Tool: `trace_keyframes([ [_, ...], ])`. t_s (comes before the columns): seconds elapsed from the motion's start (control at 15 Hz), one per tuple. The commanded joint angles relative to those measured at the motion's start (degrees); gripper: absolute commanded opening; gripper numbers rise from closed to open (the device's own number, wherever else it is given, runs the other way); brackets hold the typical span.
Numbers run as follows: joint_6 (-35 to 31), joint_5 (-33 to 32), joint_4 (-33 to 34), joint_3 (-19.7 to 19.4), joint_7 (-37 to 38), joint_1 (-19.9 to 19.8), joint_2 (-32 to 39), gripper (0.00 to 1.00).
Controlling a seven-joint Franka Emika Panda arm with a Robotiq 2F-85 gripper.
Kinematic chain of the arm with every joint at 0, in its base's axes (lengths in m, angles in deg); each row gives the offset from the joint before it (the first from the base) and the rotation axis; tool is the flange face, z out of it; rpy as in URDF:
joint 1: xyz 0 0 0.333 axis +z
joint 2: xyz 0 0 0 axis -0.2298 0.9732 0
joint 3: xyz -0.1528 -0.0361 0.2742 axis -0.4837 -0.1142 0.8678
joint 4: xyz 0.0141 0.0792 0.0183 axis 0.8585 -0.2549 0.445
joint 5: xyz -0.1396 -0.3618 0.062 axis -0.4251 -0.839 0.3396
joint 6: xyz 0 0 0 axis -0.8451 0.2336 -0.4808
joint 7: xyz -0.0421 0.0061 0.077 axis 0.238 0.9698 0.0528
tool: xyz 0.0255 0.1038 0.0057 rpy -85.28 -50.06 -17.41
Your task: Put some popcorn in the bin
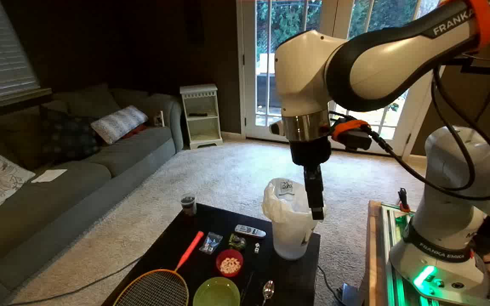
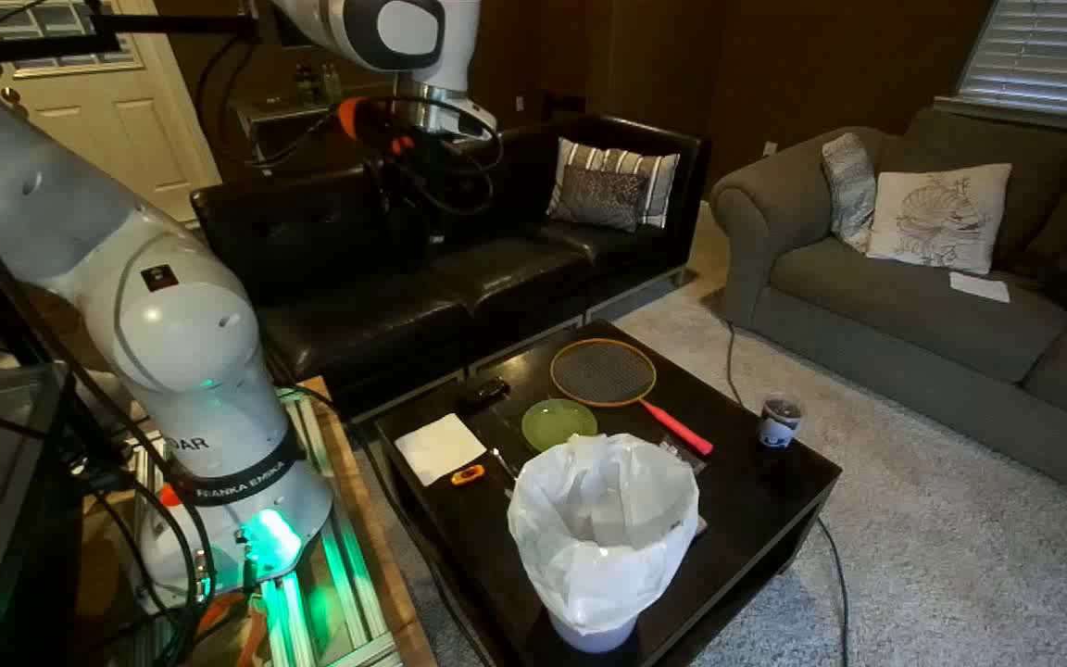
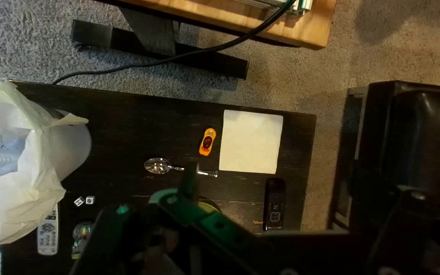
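White dice (image 1: 257,246) lie between popcorn (image 1: 230,266) and bin (image 1: 288,240), a remote (image 1: 250,231) nearby.

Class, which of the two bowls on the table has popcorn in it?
The red bowl: pale popcorn lies in it. The green bowl is wider and shows no popcorn inside.

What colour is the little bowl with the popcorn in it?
The little bowl with the popcorn is red; it shows best in an exterior view.

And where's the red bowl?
In an exterior view, the red bowl sits on the dark table, left of the white bin and beyond the green bowl.
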Motion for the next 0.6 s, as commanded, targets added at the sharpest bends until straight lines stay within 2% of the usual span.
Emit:
trace_keyframes([
  [0.0,0.21,0.16,0.13,0.37,-0.15,-0.41,-0.02,1.0],
  [0.4,0.21,0.16,0.13,0.37,-0.15,-0.41,-0.02,1.0],
  [0.53,1.15,0.6,2.18,-1.21,-2.46,-0.84,3.71,1.0],
])
